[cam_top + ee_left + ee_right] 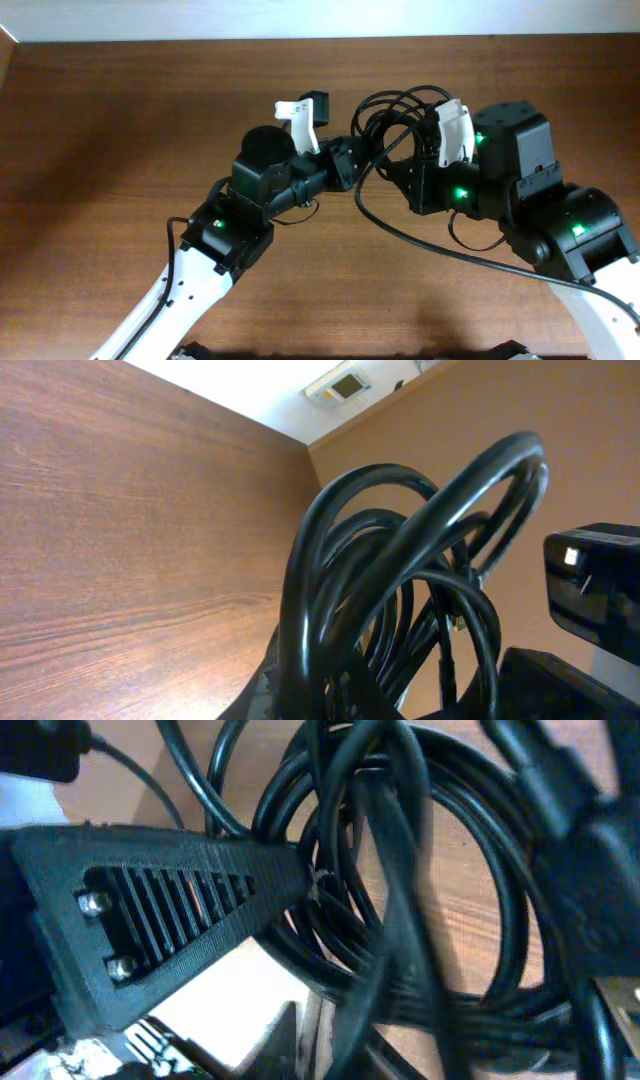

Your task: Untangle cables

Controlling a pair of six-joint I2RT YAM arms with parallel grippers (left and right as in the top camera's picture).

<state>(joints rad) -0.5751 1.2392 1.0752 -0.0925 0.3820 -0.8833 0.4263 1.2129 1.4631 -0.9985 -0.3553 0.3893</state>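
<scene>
Here: glossy black round cables (305,600) looped together; left fingers (342,160) pinching bundle, right fingers (190,900) pressed together.

Bare table (90,130) at left; cables (395,105) between left arm (225,235) and right arm (560,220) mid-table.

The surface (100,150) is brown wood with a fine streaked grain and a dull satin finish. The cables (440,510) have smooth, glossy black sheaths that catch pale highlights along their curves. A finger (170,910) of the left end effector (305,885) is matt black plastic, slotted, with two bright metal screws.
</scene>
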